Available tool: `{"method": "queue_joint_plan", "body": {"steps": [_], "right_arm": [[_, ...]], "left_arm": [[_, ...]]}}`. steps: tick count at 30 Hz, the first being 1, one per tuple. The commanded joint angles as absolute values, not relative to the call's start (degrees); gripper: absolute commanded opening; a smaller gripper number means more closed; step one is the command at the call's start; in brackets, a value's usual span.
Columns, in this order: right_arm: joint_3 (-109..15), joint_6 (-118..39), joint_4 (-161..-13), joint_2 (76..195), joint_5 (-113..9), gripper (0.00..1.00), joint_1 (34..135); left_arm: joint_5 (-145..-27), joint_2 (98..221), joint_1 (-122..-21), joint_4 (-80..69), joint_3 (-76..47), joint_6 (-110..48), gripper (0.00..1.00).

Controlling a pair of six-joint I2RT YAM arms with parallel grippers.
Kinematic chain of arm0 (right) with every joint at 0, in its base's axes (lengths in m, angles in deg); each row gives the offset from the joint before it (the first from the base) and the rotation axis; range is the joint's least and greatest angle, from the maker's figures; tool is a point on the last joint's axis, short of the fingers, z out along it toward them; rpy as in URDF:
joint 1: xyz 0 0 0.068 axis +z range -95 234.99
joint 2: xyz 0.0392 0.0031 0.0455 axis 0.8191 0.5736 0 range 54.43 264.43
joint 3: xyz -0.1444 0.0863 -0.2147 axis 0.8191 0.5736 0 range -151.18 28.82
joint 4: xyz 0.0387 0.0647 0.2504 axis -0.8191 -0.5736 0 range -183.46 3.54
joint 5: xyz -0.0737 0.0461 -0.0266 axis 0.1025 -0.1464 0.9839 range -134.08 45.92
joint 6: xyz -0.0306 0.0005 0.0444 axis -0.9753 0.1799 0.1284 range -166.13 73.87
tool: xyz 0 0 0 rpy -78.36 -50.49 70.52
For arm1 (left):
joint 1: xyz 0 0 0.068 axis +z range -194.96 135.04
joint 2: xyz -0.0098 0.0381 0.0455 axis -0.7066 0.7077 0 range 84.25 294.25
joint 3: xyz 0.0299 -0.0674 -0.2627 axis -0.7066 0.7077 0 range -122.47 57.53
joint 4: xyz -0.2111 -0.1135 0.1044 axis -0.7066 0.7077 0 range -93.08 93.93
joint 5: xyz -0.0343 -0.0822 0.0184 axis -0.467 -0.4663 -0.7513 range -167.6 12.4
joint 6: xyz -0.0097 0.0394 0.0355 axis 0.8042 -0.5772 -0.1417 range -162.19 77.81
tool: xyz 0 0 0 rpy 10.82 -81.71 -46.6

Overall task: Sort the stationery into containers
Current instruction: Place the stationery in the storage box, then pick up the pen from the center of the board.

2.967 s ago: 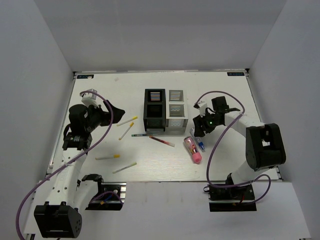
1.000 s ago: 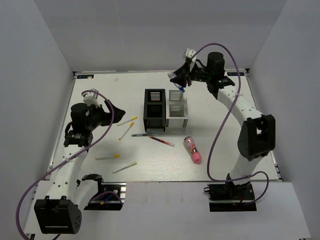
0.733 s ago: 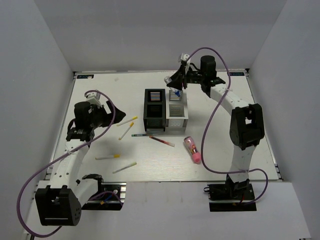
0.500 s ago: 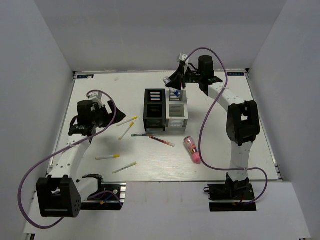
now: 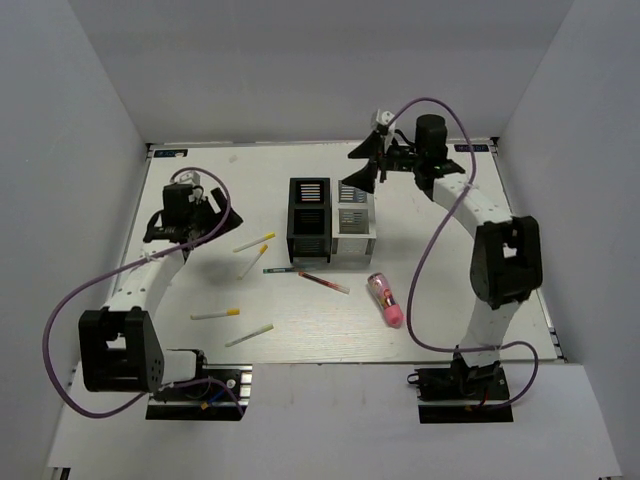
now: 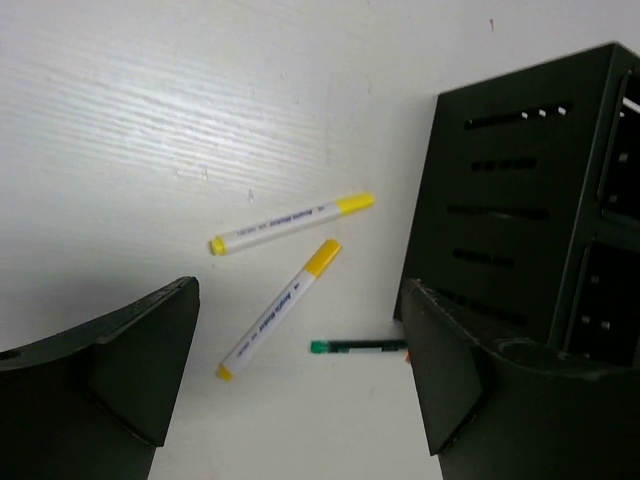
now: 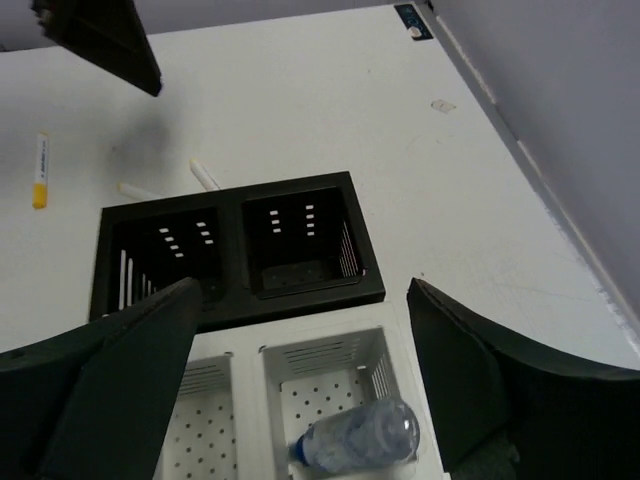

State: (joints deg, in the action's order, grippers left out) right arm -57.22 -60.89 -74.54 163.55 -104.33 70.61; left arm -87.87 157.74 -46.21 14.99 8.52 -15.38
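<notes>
Progress slight: clear blue-capped tube [image 7: 355, 437] lies in white perforated bin [image 7: 325, 346], lower centre; right gripper [image 7: 300, 300], left gripper [image 6: 298, 290] gape wide, empty; yellow-tipped white markers [image 6: 290, 222], dark pen [image 5: 280, 270], red pen [image 5: 323, 283], pink tube [image 5: 386, 300] lie unsorted.

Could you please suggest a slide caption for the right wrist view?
Open right gripper hovers over the clear plastic tube lying in a white perforated bin, beside two black slotted bins.

a lab test cell: white table [image 5: 200, 200], plain grey enclosure walls [image 5: 70, 150]
</notes>
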Motion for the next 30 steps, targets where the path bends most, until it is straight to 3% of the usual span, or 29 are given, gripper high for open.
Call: {"method": "queue_joint_plan", "body": {"steps": [1,3,4,6,8,9,13,17,26,29,30], "right_arm": [[-53.39,-61.06,-76.58,153.41,-106.83,0.85,68.19],[-52.14,-64.39,-79.41,148.50,-106.92,0.70,67.13],[-50.48,-65.71,-83.08,147.34,-107.97,0.52,66.69],[-49.24,-67.56,-88.62,143.22,-108.76,0.31,65.11],[-47.92,-72.57,-93.38,140.66,-109.29,0.16,63.97],[-47.56,-73.36,-96.19,139.96,-109.56,0.14,63.79],[-47.65,-86.60,-107.71,136.53,-111.05,0.23,62.29],[-49.23,-99.27,-123.67,135.73,-114.56,0.53,60.45],[-51.94,-117.99,-144.87,139.15,-120.36,0.57,56.84],[-53.53,-126.15,-148.50,141.44,-121.25,0.57,56.05],[-54.41,-127.67,-153.64,142.40,-121.60,0.57,55.61]], "left_arm": [[-84.46,161.48,-46.54,17.65,3.58,-16.86,0.90],[-85.24,165.09,-46.54,20.64,-0.99,-21.17,0.84],[-86.90,166.85,-47.06,23.09,-2.57,-22.84,0.81],[-90.59,172.56,-47.59,25.83,-7.23,-28.99,0.72],[-92.72,175.99,-48.73,29.68,-11.26,-33.55,0.70],[-91.59,178.88,-49.60,31.19,-12.68,-34.71,0.70],[-81.39,184.86,-54.96,35.15,-17.95,-37.53,0.75],[-73.41,190.67,-57.43,40.87,-25.87,-41.74,0.76],[-72.15,193.50,-59.37,42.53,-27.19,-52.56,0.79],[-73.03,194.02,-59.90,42.54,-26.58,-53.79,0.76],[-73.73,194.55,-59.90,43.06,-26.58,-53.79,0.71]]}}
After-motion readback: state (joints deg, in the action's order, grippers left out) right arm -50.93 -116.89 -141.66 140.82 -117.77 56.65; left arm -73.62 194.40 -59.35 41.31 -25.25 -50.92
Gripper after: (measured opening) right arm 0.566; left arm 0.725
